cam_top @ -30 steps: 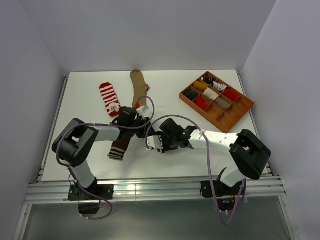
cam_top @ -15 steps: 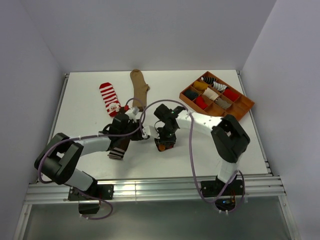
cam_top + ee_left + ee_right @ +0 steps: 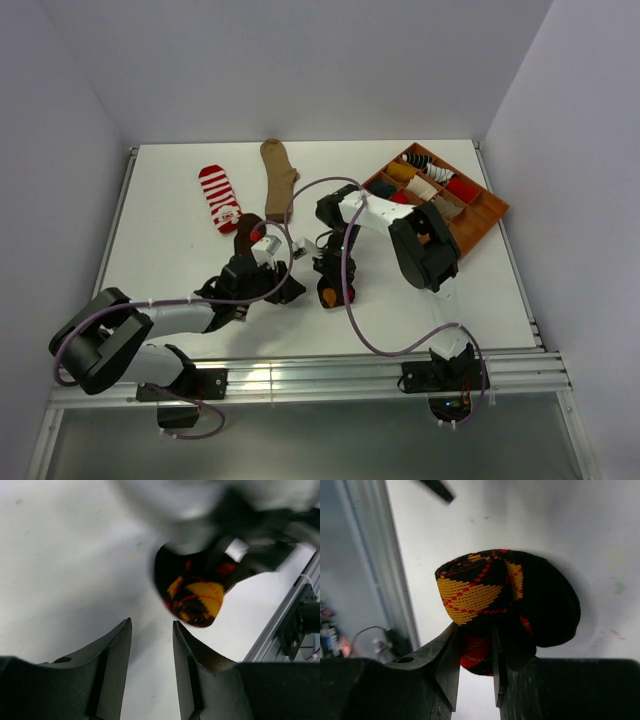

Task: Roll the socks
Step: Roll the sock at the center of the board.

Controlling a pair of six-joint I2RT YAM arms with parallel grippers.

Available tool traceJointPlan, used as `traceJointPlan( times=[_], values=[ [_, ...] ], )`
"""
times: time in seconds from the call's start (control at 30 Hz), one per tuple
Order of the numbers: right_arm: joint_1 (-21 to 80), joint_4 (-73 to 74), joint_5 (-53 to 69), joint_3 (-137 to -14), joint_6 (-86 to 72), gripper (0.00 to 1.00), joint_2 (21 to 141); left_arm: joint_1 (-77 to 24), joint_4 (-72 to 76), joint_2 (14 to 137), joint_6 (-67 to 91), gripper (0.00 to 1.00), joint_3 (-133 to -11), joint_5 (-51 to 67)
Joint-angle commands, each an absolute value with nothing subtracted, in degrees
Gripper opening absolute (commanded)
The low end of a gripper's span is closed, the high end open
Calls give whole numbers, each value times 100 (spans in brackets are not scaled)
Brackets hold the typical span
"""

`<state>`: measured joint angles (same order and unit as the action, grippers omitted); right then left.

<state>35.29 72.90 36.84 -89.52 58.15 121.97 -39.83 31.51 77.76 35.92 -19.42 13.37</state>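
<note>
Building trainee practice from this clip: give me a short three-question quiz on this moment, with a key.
1. True or false: the left gripper holds the rolled argyle sock.
2. The right gripper is: A) open above the table, B) shut on the argyle sock, C) out of view.
3. Which two socks lie flat nearest the back wall?

Key:
1. False; its jaws stand apart with nothing between them.
2. B
3. The red-and-white striped sock and the tan sock.

A compartmented wooden tray (image 3: 449,241) sits angled at the far right of a white counter (image 3: 160,215). An aluminium rail (image 3: 300,381) lines the near edge; pale walls (image 3: 300,70) enclose three sides.
</note>
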Motion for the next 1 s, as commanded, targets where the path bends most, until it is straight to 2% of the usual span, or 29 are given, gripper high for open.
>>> traceJointPlan(
  times=[0.0,0.23,0.4,0.97],
  values=[
    [3551,7716,3331,-8964,5941,25,12761,-4411,3595,7524,3121,45,-2126,678],
    [3524,7629,3384,-9088,5810,25,12964,-4851,3296,7734,2742,55,-2469,404],
    [3507,7409,3349,-8983,5695,25,12938,-5168,3217,8085,2637,59,-2803,746],
    [3437,7067,3314,-8859,5441,25,12920,-5476,3015,9079,2443,58,-3489,1458]
  ],
)
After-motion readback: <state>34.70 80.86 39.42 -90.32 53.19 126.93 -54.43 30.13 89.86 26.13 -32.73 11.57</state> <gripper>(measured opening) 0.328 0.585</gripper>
